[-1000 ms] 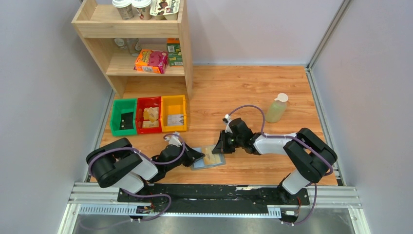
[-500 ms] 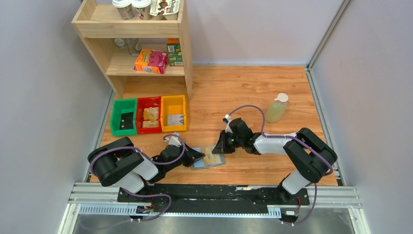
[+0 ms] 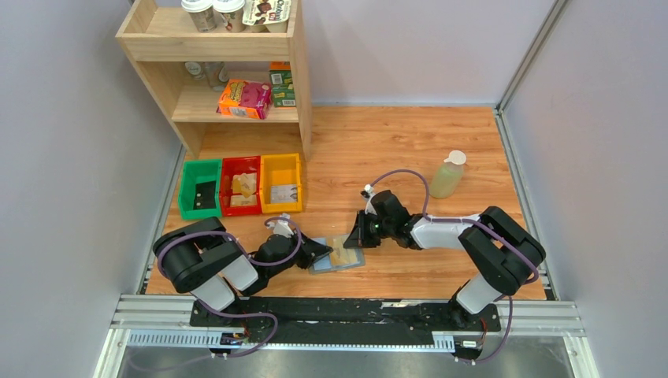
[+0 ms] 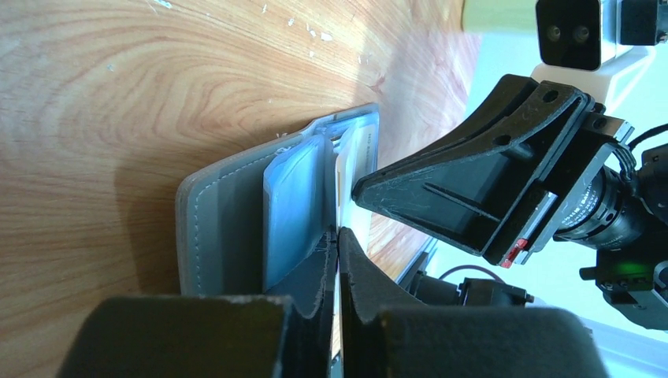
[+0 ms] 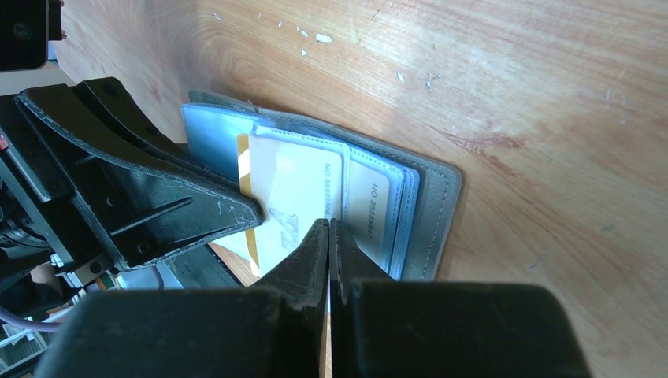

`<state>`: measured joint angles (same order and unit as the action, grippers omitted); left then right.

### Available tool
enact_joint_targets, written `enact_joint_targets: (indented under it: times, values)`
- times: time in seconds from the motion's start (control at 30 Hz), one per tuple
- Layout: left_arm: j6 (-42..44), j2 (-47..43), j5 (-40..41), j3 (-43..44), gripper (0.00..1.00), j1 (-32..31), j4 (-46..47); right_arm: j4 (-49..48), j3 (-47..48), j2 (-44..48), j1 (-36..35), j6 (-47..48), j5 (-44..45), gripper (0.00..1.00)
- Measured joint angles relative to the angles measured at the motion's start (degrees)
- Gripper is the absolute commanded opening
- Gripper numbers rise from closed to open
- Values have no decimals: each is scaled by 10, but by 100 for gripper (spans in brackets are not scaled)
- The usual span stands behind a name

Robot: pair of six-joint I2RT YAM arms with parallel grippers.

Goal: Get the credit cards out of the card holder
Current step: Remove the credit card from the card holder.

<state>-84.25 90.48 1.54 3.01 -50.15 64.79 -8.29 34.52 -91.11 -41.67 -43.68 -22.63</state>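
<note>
Card holder point(image 3: 337, 257) lies open flat on the table point(image 3: 394, 142), near edge, between the two arms. Grey outside, pale blue slots up.

Credit cards point(image 5: 293, 193) sit in the slots: a pale one on top, with a yellow-orange edge poking out on its left side.

Left gripper point(image 4: 337, 241) comes in low from the left. Its fingers point(image 4: 313, 287) are almost together, only a thin slit between them. The tips are right at the inner edge of the card holder's left half, touching or just over it. Cannot tell if they pinch anything.

Right gripper point(image 5: 328, 227) comes in from the right. Its fingers point(image 5: 303, 264) are shut on the thin edge of a card sleeve. The tip is down by the pale card face over the right half of the card holder.

The two gripper tips are close, nearly meeting over the middle of the card holder.

Green, red and yellow bins point(image 3: 240, 185) sit far left, well apart from it. Bottle point(image 3: 447, 176) stands far right.
</note>
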Motion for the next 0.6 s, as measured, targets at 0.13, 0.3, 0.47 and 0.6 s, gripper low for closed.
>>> enact_joint_targets:
  times: [0.13,0.3,0.47,0.6]
  values:
    - [-3,3,0,-1,0,0,10,1,0,0,1,0,0,0]
    - [-4,1,0,-1,0,0,7,13,5,0,3,2,1,0]
    - [-5,-31,-2,-1,0,0,-34,37,14,1,9,9,2,0]
    - [-3,-70,-2,-1,2,0,-87,48,18,2,9,13,4,0]
